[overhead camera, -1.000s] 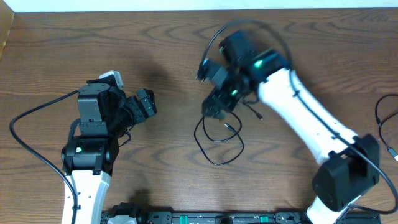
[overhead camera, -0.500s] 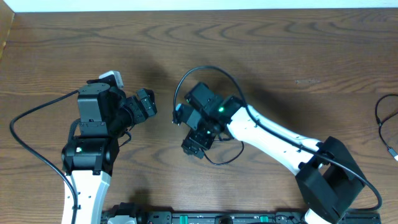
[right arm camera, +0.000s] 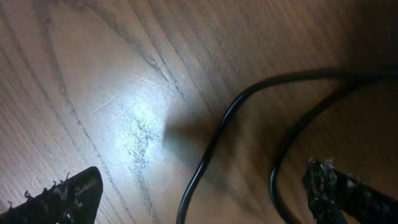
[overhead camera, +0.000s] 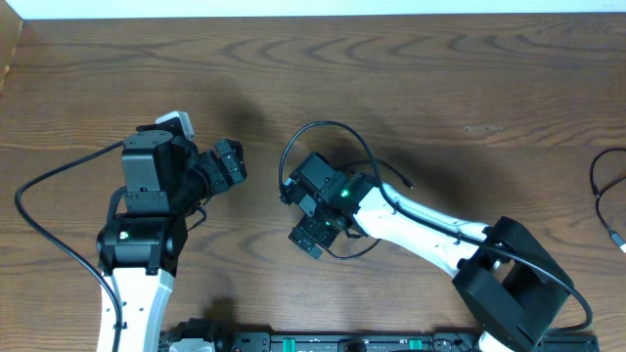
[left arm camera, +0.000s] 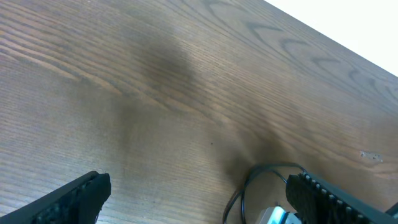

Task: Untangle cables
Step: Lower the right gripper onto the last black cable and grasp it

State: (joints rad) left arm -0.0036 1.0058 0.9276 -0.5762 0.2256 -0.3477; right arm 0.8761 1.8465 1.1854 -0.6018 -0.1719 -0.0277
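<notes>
A thin black cable (overhead camera: 323,126) loops on the wood table above my right gripper (overhead camera: 294,214), and another loop (overhead camera: 354,253) shows below the arm. A small plug end (overhead camera: 406,184) lies by the arm. The right gripper is open and low over the table. In the right wrist view two black strands (right arm camera: 212,140) (right arm camera: 287,146) run between its fingertips (right arm camera: 59,199). My left gripper (overhead camera: 232,162) is open and empty, apart to the left. Its view shows the cable loop (left arm camera: 247,182) ahead. No white cord is in view.
More thin black cable (overhead camera: 597,176) lies at the table's right edge. A thick black wire (overhead camera: 39,210) runs to the left arm. The white wall edge (overhead camera: 313,8) bounds the far side of the table.
My right arm has swung left and down from the far middle of the table and now sits low over the black cable. The cable loop stayed in place. The left arm has not moved.
</notes>
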